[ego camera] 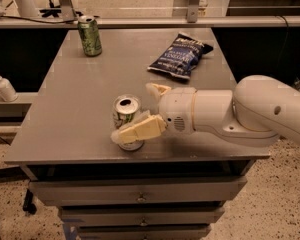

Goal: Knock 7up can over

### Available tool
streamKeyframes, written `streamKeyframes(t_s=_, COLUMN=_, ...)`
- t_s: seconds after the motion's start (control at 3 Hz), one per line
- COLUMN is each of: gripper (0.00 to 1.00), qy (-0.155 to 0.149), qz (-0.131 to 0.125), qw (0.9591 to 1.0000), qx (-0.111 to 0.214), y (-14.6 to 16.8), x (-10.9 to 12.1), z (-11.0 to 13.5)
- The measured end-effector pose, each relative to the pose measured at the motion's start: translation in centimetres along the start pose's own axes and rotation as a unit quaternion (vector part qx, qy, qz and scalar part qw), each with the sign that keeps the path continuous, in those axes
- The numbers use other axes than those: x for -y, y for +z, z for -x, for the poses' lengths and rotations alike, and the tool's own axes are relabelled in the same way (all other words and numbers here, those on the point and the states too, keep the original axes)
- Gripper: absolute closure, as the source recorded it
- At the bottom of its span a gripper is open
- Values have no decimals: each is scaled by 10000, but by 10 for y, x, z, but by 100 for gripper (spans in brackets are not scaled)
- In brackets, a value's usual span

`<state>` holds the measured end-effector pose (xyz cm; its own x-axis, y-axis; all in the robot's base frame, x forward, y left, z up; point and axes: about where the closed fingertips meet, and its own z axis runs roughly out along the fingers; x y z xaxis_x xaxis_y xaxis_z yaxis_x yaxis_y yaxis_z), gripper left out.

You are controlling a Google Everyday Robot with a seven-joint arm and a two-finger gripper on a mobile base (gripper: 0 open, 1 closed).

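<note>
The 7up can (125, 115), white and silver with green lettering and a silver top, stands upright near the front edge of the grey table (80, 104). My gripper (134, 110) reaches in from the right with its fingers spread open around the can. The near finger (137, 130) lies across the front of the can's lower half and hides it. The far finger (156, 89) is behind and to the right of the can.
An all-green can (89, 36) stands at the table's back left. A dark blue chip bag (180, 59) lies at the back right. A white bottle (4, 86) stands on a shelf to the left. Drawers sit below the table front.
</note>
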<state>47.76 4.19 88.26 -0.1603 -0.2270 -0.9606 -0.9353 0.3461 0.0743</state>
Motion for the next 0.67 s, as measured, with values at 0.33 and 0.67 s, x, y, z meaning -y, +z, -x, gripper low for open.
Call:
streamKeyframes(t_s=0.33, gripper=0, qy=-128, qz=-170, qw=9997, qx=88, y=6, x=27, z=9)
streamKeyframes(t_s=0.67, gripper=0, qy=-268, qz=-437, qw=9986, qx=109, y=8, x=64, z=25)
